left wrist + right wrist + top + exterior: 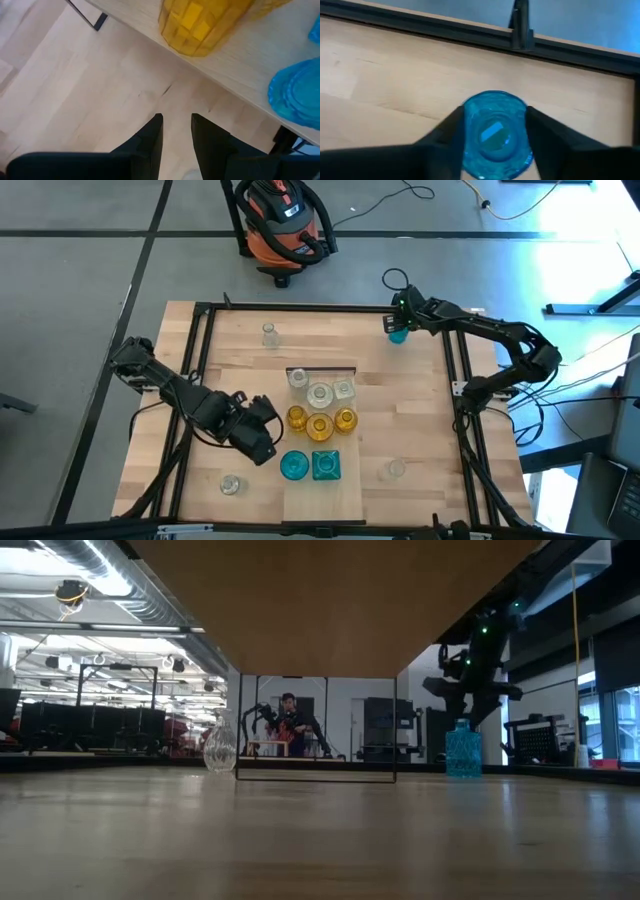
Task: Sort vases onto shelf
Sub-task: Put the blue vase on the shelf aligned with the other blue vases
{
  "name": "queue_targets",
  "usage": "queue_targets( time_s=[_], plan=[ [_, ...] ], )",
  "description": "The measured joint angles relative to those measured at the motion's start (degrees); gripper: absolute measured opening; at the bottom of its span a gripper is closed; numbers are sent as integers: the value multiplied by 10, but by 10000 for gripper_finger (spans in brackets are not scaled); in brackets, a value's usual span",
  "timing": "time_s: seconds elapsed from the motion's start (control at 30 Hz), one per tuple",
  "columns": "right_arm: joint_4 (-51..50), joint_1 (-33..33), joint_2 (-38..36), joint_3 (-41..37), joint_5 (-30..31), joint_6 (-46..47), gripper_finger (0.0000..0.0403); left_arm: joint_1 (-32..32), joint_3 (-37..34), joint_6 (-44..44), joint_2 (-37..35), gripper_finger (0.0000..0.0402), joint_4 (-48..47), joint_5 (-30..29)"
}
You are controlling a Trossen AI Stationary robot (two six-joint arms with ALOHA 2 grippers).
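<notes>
The pale shelf (322, 502) lies mid-table with its black bar (322, 367) at the far end. It carries three clear vases (320, 393), three amber ones (320, 426) and two teal ones (308, 465). My right gripper (495, 114) is at the table's far right, closing around a round teal vase (398, 334) that stands there. My left gripper (176, 125) hovers over the tabletop just left of the shelf, its fingers a little apart and holding nothing. An amber vase (200, 25) and a teal vase (297, 95) show ahead of it. My right gripper has the teal vase's upper part (495, 107) between its two fingers, one finger (451, 131) on each side. It comes from above, pointing down. The vase (462, 750) stands upright with its base on the tabletop near the far edge.
Three clear vases stand loose on the tabletop: one far left of the shelf (268, 333), one near left (231, 484), one near right (396, 470). A black frame (300, 308) runs round the table. An orange vacuum (283, 225) sits on the floor beyond.
</notes>
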Motion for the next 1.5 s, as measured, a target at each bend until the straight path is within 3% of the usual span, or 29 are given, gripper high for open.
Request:
queue_targets(
  time_s=[0.17,0.43,0.67,0.87,1.07,1.27,1.43,1.5],
  plan=[
    [-4,1,-3,1,-21,-1,76,-12,0,-13,0,94,0,-11],
    [-55,9,-47,0,-34,4,75,-25,0,-13,0,94,0,-16],
    [-146,89,-127,0,-18,33,75,-26,0,0,0,94,-15,-27],
    [-226,234,-213,13,-11,127,75,-26,0,22,0,94,-18,-36],
    [-302,439,-257,71,19,247,75,-25,0,21,0,94,-24,-24],
    [-355,655,-223,167,92,360,75,-26,0,22,0,94,-54,-30],
    [-407,795,-165,241,170,484,75,-25,0,23,0,94,-64,-30],
    [-400,840,-138,262,198,493,75,-25,0,23,0,94,-64,-30]
  ],
)
